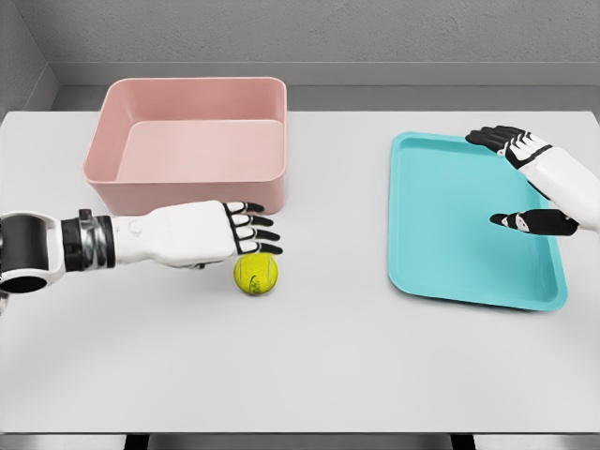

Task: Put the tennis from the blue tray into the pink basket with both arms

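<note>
The yellow-green tennis ball (256, 275) lies on the white table, just in front of the pink basket (187, 141) and well left of the blue tray (450, 272). My left hand (251, 228) reaches in from the left, hovering just above and behind the ball with its fingers extended, holding nothing. The right hand (520, 178) hangs over the right part of the tray, fingers spread and thumb pointing left, also holding nothing. Nothing lies in the tray or in the basket.
The white table (309, 366) stretches wide in front of the ball and tray. A grey wall runs behind the basket at the table's far edge.
</note>
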Available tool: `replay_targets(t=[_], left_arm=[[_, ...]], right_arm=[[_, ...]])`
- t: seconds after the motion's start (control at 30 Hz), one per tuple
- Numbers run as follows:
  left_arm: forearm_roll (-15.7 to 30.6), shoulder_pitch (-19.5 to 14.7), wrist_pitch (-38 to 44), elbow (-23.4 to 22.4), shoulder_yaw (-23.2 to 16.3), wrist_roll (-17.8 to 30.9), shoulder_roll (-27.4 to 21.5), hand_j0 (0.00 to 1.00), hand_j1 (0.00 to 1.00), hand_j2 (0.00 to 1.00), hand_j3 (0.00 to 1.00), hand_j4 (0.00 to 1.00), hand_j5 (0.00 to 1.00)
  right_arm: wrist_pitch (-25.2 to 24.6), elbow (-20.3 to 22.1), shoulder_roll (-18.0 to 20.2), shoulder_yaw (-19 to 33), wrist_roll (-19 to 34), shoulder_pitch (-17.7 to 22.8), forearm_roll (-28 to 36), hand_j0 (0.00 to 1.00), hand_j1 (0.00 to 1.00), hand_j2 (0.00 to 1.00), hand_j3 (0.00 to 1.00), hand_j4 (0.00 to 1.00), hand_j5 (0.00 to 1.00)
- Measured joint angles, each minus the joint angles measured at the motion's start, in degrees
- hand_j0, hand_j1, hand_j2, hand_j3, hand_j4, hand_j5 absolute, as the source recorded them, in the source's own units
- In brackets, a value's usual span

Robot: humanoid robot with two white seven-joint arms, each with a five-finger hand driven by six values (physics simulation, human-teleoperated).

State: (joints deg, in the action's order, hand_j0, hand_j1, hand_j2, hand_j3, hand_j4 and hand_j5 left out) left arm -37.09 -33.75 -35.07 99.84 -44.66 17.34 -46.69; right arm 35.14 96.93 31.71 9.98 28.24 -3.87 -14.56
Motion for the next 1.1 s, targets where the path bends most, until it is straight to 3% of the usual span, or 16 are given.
replay_targets(t=[0.97, 1.1], left_arm=[[-0.7, -1.5, 0.0, -6.8, -5.5, 0.0, 6.1, 1.0, 1.0, 1.0, 1.0, 1.0, 1.0], [-0.6, -1.4, 0.0, -7.0, -5.7, 0.5, 6.2, 0.83, 0.83, 0.83, 0.83, 0.83, 0.83]], right_arm=[[0.0, 0.0, 0.0, 0.0, 0.0, -0.1, 0.1, 1.0, 1.0, 1.0, 1.0, 1.0, 1.0], [0.0, 0.0, 0.0, 0.0, -0.1, -0.2, 0.1, 1.0, 1.0, 1.0, 1.0, 1.0, 1.0]])
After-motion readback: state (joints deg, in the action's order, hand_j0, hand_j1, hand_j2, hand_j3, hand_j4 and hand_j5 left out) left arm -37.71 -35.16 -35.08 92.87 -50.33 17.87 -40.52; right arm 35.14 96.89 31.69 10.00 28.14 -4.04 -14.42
